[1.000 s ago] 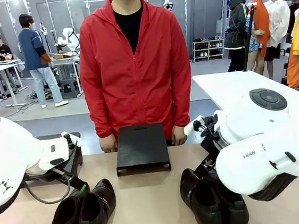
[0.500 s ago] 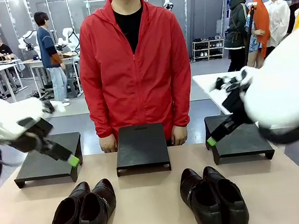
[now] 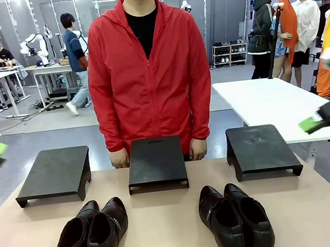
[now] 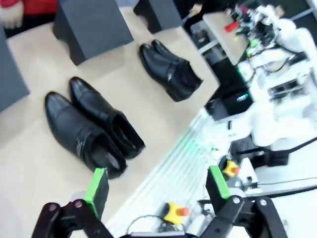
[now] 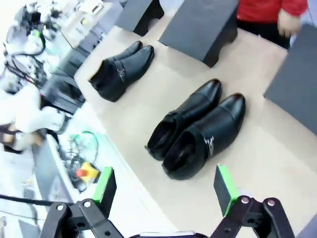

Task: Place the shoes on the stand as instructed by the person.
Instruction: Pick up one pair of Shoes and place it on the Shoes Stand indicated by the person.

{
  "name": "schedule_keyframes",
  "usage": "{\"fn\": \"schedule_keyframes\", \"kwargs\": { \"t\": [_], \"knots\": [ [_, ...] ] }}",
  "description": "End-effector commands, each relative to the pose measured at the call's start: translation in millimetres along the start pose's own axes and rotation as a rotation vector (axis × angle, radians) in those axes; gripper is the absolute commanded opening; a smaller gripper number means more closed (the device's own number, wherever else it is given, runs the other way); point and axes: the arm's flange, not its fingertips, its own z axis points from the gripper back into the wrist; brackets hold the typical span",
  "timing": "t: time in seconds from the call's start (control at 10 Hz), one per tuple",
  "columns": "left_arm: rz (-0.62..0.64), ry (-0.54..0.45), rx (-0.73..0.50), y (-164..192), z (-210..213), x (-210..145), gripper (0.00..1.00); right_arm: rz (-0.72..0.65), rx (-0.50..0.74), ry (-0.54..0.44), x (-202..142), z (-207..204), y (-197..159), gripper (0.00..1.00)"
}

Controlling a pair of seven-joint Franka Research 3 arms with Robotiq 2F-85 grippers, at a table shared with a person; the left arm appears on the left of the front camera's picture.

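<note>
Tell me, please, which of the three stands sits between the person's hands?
The middle stand, flanked by the person's hands; the left stand and right stand sit well outside them.

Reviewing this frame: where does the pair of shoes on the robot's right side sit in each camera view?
Front view: the right pair of shoes is at the lower right, toes toward the person.
Left wrist view: it is the farther pair, upper middle.
Right wrist view: it is the nearer pair, around the centre.
Shared landmark: the middle stand.
</note>
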Motion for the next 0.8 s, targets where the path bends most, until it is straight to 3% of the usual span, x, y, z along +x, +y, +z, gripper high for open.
{"fn": "schedule_keyframes", "kwargs": {
  "t": [0.0,0.1,0.4,0.7],
  "knots": [
    [0.114,-0.085,-0.097,27.4,39.3,-24.2,1.0,-0.113,0.107,-0.067,-19.4,23.3,-54.0,1.0],
    [0.148,-0.164,-0.157,39.2,62.0,-46.7,1.0,-0.152,0.163,-0.124,-42.3,35.6,-72.2,1.0],
    [0.286,-0.272,-0.14,74.4,110.2,-123.3,1.0,-0.216,0.225,-0.23,-103.6,56.8,-99.5,1.0],
    [0.337,-0.311,-0.125,90.7,125.2,-153.7,1.0,-0.219,0.236,-0.256,-120.4,58.3,-106.0,1.0]
  ]
}}
